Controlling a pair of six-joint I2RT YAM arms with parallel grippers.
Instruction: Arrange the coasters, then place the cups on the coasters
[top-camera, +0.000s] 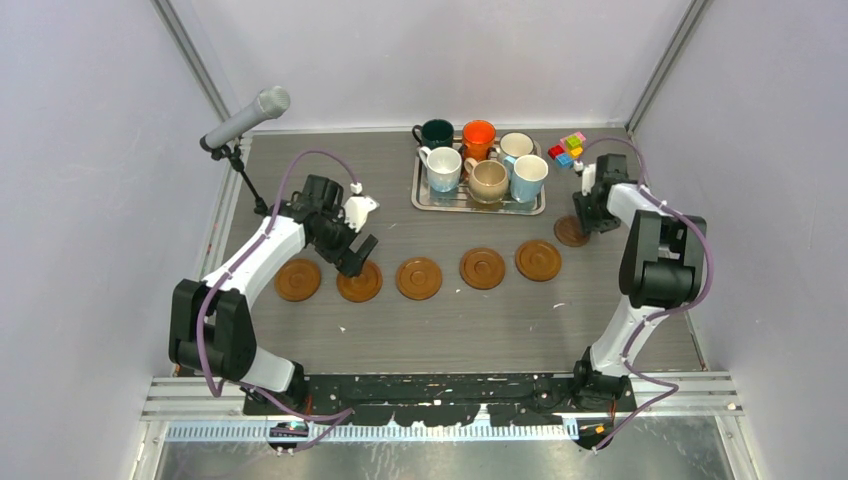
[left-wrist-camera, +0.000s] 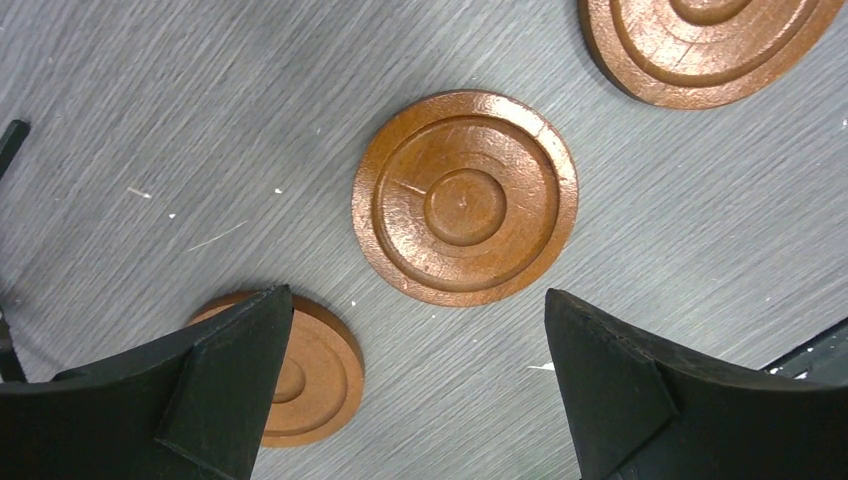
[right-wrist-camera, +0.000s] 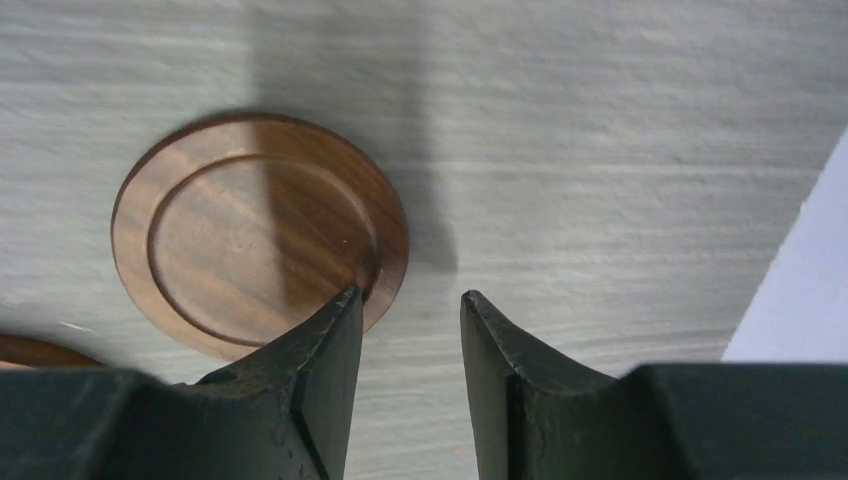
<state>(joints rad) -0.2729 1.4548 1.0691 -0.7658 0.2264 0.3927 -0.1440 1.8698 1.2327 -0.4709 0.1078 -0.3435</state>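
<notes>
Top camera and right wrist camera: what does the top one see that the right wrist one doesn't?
Only the top view: six handled ceramic mugs on a rectangular silver tray, small coloured blocks, five round brown wooden coasters in a row, and the left gripper. Only the right wrist view: the wood grain and sunken middle of the small dark round wooden coaster. Both: that coaster and the right gripper, jaws apart over the grey table.
</notes>
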